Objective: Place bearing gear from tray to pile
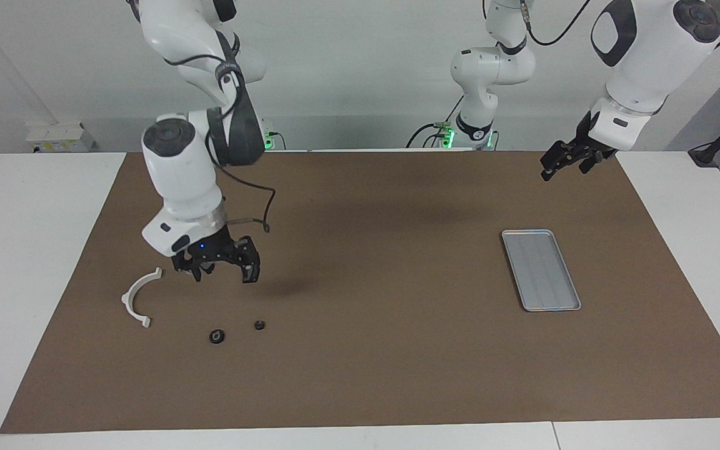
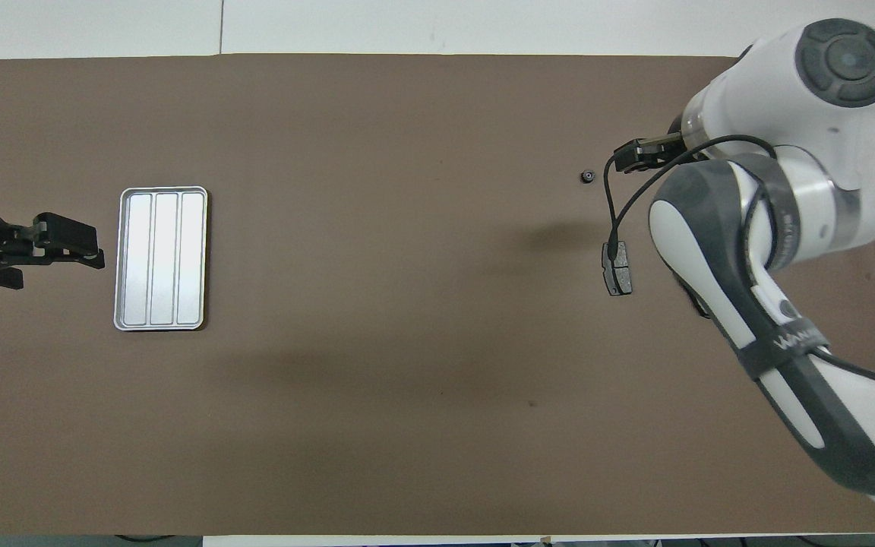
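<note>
The silver ribbed tray [image 1: 541, 270] lies toward the left arm's end of the table and holds nothing; it also shows in the overhead view [image 2: 160, 258]. Two small dark bearing gears [image 1: 217, 336] [image 1: 259, 325] lie on the mat beside the white half-ring bracket [image 1: 138, 299]. My right gripper [image 1: 222, 275] hangs open and empty well above the mat, over the spot between bracket and gears. From above, only one gear [image 2: 586, 177] and one dark brake pad [image 2: 616, 267] show; the right arm hides the rest. My left gripper [image 1: 563, 164] waits open in the air beside the tray.
A brown mat [image 1: 372, 250] covers the table's middle, with white table surface [image 1: 22, 250] around it. A cable [image 1: 260, 212] loops from the right arm's wrist above the pile.
</note>
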